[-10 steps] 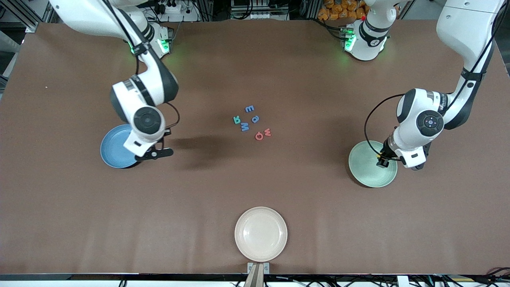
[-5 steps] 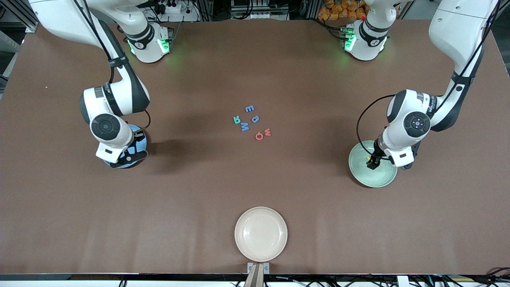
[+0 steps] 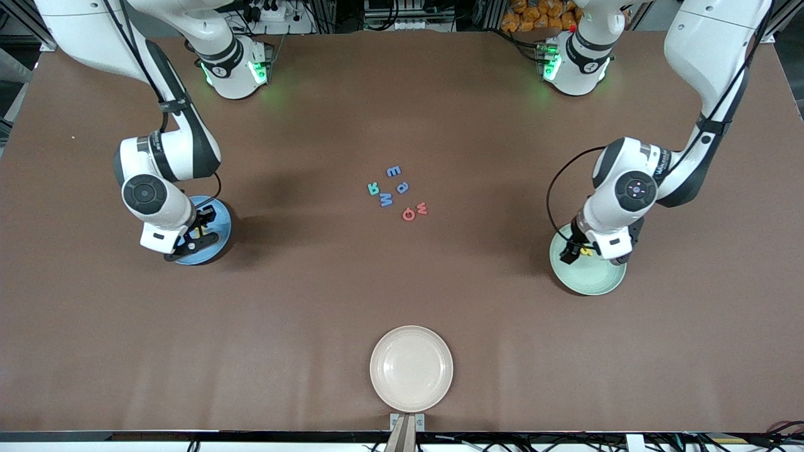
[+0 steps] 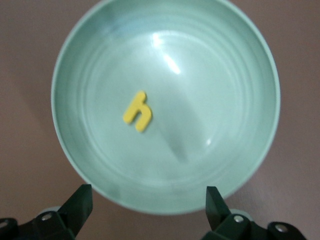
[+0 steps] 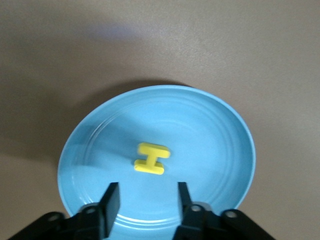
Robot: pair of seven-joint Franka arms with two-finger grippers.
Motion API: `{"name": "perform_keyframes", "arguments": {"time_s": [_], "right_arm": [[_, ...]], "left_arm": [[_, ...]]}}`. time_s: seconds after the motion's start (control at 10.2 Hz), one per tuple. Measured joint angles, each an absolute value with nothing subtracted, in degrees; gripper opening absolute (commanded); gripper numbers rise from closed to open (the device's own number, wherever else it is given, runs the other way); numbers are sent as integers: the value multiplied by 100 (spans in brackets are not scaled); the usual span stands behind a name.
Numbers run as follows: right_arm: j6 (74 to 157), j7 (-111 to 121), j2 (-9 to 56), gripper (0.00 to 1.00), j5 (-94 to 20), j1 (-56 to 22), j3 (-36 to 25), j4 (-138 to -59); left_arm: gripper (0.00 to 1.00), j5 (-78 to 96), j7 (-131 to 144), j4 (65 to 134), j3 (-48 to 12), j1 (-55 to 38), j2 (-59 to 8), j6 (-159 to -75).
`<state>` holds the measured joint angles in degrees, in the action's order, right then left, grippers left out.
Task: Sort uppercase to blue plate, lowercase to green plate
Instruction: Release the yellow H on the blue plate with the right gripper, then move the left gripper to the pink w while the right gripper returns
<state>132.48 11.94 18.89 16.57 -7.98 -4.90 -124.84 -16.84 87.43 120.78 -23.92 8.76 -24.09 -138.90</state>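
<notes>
The yellow H [image 5: 151, 158] lies flat in the blue plate [image 5: 210, 140]. My right gripper [image 5: 147, 196] hangs open just above it with nothing between its fingers. In the front view that gripper [image 3: 196, 235] covers most of the blue plate [image 3: 218, 220]. The yellow h [image 4: 138, 111] rests in the green plate [image 4: 215, 100], and my left gripper [image 4: 148, 200] stands wide open and empty over the plate's rim. Mid-table lie the teal R [image 3: 373, 188], blue M [image 3: 385, 199], red Q [image 3: 409, 215], red w [image 3: 421, 208], blue e [image 3: 393, 171] and blue a [image 3: 402, 187].
A cream plate [image 3: 411, 368] sits near the table's front edge, in the middle. The green plate [image 3: 593, 279] is at the left arm's end, with my left gripper [image 3: 575, 251] over it. Brown table surface stretches between the plates and the letter cluster.
Both grippers have opened. The h has dropped into the green plate and the H into the blue plate. The right arm swung over the blue plate; the left arm shifted slightly.
</notes>
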Motion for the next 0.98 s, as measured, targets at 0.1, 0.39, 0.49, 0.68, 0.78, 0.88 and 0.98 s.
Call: {"name": "perform_keyframes", "arguments": {"time_s": [0.1, 0.39, 0.49, 0.68, 0.78, 0.88, 0.98], "right_arm": [[13252, 1198, 1888, 72, 1540, -799, -490, -12489], [13182, 1203, 1851, 68, 868, -832, -487, -12496], [13128, 1183, 1806, 68, 593, -890, -485, -12497], [13034, 660, 1668, 67, 393, -1078, -442, -12498], [12992, 233, 1601, 67, 363, -1168, -329, -12498], [12980, -204, 1531, 67, 356, -1219, -157, -12499], [12980, -630, 1469, 67, 353, -1237, 28, -12500]], "left_arm": [[100, -1684, 8990, 12079, -2598, 805, -2408, -13816], [100, -1684, 9730, 12098, -2878, -26, -2412, -13621], [100, -1684, 9914, 12100, -2894, -458, -2414, -13617], [100, -1684, 10058, 12023, -2924, -1184, -2412, -13618], [100, -1684, 10061, 11929, -2958, -1412, -2410, -13618], [100, -1680, 10072, 11808, -2981, -1582, -2410, -13618], [100, -1675, 10091, 11705, -2983, -1684, -2420, -13616]]}}
